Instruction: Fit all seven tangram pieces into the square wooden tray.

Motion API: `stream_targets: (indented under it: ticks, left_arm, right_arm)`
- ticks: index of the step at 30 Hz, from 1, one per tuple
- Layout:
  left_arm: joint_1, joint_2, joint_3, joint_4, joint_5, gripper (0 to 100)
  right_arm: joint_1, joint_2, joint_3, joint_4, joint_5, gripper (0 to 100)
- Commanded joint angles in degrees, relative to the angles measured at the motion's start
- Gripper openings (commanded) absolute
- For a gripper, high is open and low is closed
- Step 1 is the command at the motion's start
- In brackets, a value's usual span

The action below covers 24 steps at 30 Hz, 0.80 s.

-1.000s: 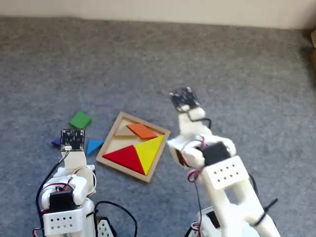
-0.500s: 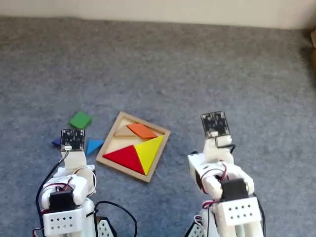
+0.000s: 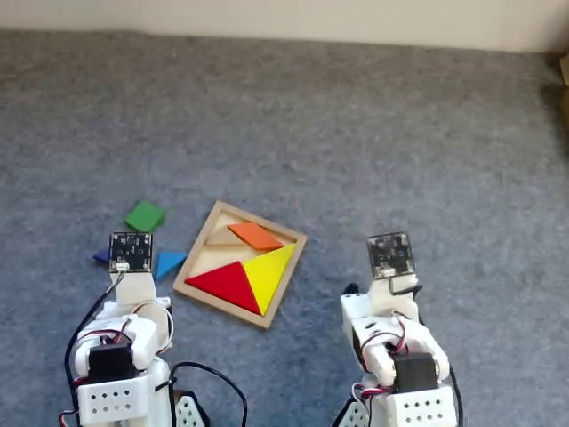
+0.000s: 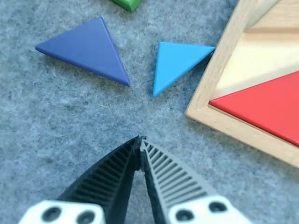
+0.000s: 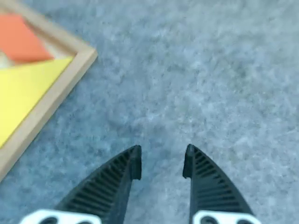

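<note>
Wooden tray (image 3: 197, 245): red triangle (image 3: 224, 283), yellow triangle (image 3: 269, 269), orange piece (image 3: 256, 236) seated.
Left gripper (image 4: 140, 139) pressed together near light-blue triangle (image 4: 177, 63); right gripper (image 5: 162, 161) spread.

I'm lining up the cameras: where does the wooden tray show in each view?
High view: the wooden tray lies diagonally on the grey carpet, left of centre.
Left wrist view: its rim, holding the red triangle, beside the light blue triangle.
Right wrist view: one corner, holding the yellow triangle.
Shared landmark: the grey carpet.
</note>
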Motion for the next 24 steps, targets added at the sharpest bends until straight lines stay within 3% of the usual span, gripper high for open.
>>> stream_targets:
  ticks: [1, 5, 14, 20, 24]
  left_arm:
    - [-0.57, -1.89, 1.1, 0.26, 0.35, 1]
    - [-0.92, -1.98, -1.01, -0.18, 0.35, 1]
    - [-4.0, -1.98, -21.32, -1.14, 0.35, 1]
    - [-4.26, -1.98, -22.37, -10.99, 0.35, 1]
    - [-4.0, -1.98, -22.55, -11.96, 0.35, 1]
  right_arm:
    - [2.07, -1.27, 0.75, -0.13, 0.7, 15.6]
    - [2.07, -1.8, 2.77, -0.13, 0.7, 15.6]
    - [4.79, -2.07, 8.4, 0.22, 0.7, 15.6]
    - [7.25, -1.89, 8.4, 2.86, 0.7, 15.6]
    - [7.43, -1.89, 8.4, 3.91, 0.79, 15.6]
